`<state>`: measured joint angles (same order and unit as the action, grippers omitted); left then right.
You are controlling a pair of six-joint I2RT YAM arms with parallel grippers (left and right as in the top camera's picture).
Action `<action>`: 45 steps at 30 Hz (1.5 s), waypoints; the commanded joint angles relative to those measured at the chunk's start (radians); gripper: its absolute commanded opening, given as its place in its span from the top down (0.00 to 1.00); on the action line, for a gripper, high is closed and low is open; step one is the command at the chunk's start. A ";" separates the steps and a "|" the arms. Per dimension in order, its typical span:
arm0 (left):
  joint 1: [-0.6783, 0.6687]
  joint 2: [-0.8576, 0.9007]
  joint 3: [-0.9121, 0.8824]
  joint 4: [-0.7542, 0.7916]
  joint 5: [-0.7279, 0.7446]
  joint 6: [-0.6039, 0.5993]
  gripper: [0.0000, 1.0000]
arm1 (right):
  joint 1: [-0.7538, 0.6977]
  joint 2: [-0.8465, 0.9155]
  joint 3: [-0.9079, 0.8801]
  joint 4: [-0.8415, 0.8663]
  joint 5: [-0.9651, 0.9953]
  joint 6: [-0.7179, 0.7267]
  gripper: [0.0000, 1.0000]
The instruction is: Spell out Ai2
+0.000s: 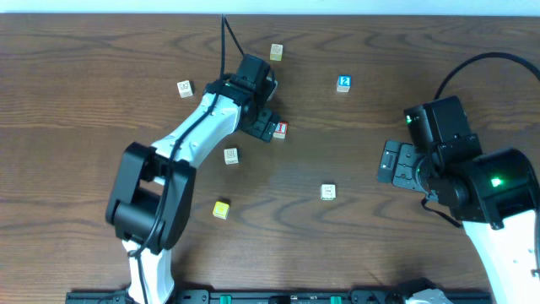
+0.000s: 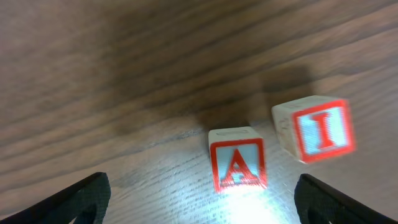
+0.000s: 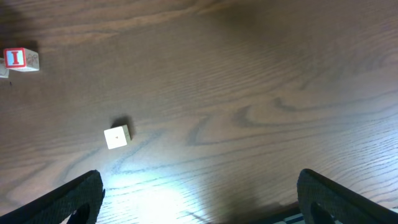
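Your left hand (image 2: 202,186) is spread wide, low over the worktop (image 2: 124,74) and toward the middle of the far edge, with nothing gripped. The A block (image 2: 238,163) sits upright on the wood between its fingers (image 2: 81,199), closer to the right one, and you can see it touches neither. Just to its right the I block (image 2: 318,129) looks tilted and blurred, and a gap separates the two blocks. The blue 2 block (image 1: 343,83) lies well apart from them, nearer the far right corner. Your right hand (image 1: 392,165) hovers toward the right edge, also spread wide and holding nothing. A plain block (image 3: 117,136) rests on the worktop ahead of it, and a yellow block (image 1: 221,209) lies toward the near edge on your left
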<state>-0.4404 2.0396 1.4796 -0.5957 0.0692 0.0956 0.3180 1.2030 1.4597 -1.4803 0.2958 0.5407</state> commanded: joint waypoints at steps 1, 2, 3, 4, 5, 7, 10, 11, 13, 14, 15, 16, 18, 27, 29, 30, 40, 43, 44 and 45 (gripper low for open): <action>0.002 0.038 -0.005 0.005 -0.016 -0.052 0.09 | -0.006 -0.010 -0.008 0.000 0.019 0.012 0.01; 0.001 0.043 -0.005 0.008 -0.016 -0.056 0.13 | -0.006 -0.010 -0.017 0.002 0.022 0.012 0.01; 0.001 0.047 -0.005 0.012 -0.016 -0.056 0.14 | -0.006 -0.010 -0.024 0.005 0.022 0.012 0.01; 0.002 0.050 -0.005 0.015 -0.017 -0.056 0.16 | -0.006 -0.010 -0.035 0.010 0.022 0.012 0.01; 0.002 0.050 -0.005 0.018 -0.017 -0.056 0.18 | -0.006 -0.010 -0.047 0.013 0.022 0.013 0.01; 0.002 0.050 -0.005 0.022 -0.017 -0.056 0.28 | -0.006 -0.010 -0.066 0.021 0.021 0.017 0.01; 0.001 0.050 -0.005 0.027 -0.016 -0.060 0.35 | -0.006 -0.010 -0.072 0.030 0.021 0.042 0.01; 0.001 0.050 -0.005 0.028 -0.016 -0.070 0.41 | -0.006 -0.010 -0.072 0.038 0.021 0.042 0.01; 0.001 0.050 -0.005 0.031 -0.014 -0.085 0.48 | -0.006 -0.010 -0.072 0.050 0.021 0.042 0.01; 0.001 0.050 -0.005 0.032 -0.008 -0.085 0.50 | -0.006 -0.010 -0.072 0.055 0.021 0.042 0.01; 0.001 0.050 -0.005 0.032 0.000 -0.085 0.53 | -0.006 -0.010 -0.072 0.056 0.021 0.042 0.01; 0.001 0.050 -0.005 0.031 0.008 -0.086 0.54 | -0.006 -0.010 -0.072 0.056 0.021 0.042 0.01; 0.001 0.050 -0.005 0.031 0.009 -0.105 0.58 | -0.006 -0.010 -0.072 0.055 0.021 0.042 0.01; 0.001 0.050 -0.005 0.022 0.010 -0.277 0.67 | -0.006 -0.010 -0.072 0.055 0.021 0.042 0.01; 0.000 0.050 -0.005 0.017 0.020 -0.328 0.68 | -0.006 -0.010 -0.072 0.055 0.021 0.042 0.01; 0.000 0.050 -0.005 0.017 0.037 -0.344 0.68 | -0.006 -0.010 -0.072 0.055 0.021 0.041 0.01; -0.033 0.050 -0.005 0.016 0.052 -0.470 0.71 | -0.006 -0.010 -0.072 0.055 0.022 0.041 0.01; -0.036 0.050 -0.005 0.017 0.050 -0.470 0.71 | -0.006 -0.010 -0.072 0.054 0.022 0.038 0.01; -0.036 0.050 -0.005 0.018 0.050 -0.470 0.71 | -0.006 -0.010 -0.072 0.054 0.022 0.038 0.01; -0.036 0.050 -0.005 0.019 0.050 -0.470 0.68 | -0.006 -0.010 -0.072 0.053 0.022 0.038 0.01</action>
<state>-0.4732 2.0762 1.4796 -0.5705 0.1051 -0.3557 0.3180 1.2030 1.3918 -1.4246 0.2962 0.5667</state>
